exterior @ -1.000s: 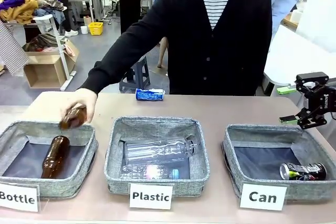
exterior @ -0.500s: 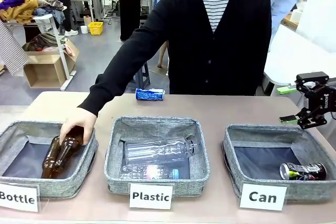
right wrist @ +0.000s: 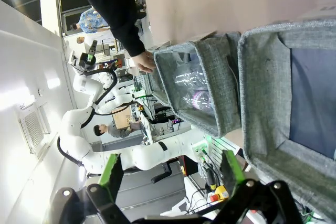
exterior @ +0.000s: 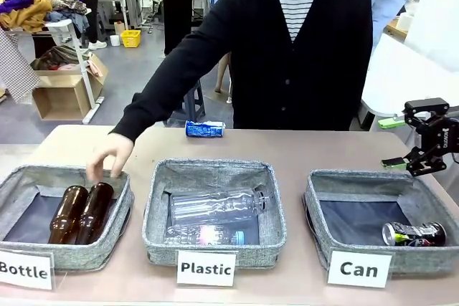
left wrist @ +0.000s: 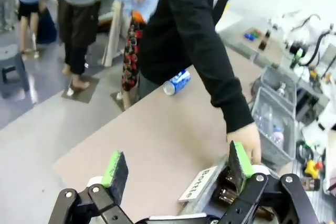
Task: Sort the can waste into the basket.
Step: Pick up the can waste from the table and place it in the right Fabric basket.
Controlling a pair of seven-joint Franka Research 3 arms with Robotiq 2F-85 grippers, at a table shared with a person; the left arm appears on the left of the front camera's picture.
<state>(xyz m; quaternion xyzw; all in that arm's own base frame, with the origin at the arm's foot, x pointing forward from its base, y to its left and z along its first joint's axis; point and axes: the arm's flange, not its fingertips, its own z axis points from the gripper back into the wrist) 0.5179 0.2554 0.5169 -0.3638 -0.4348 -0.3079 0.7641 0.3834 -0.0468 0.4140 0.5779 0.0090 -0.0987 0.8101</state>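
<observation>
Far to the left of the grey woven-fabric rectangular basket signed "Can" (exterior: pixel 313 209), the left gripper (left wrist: pixel 177 167) hangs wide open and empty. Closer to the basket, the person's hand (exterior: pixel 109 154) hovers with loosely spread fingers, holding nothing. The dented blue and white metal can (exterior: pixel 204 129) lies on the tan table (exterior: pixel 301 148), beyond and left of that basket. The dark dented can with silver ends (exterior: pixel 414 233) lies inside the basket, at its right end. Above its far right corner the right gripper (exterior: pixel 392 142) gapes, empty.

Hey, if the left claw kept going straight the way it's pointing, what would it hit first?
The left claw would most likely meet the bare tabletop, short of the blue and white can and to the side of the person's hand. Depth is hard to judge here.
</observation>
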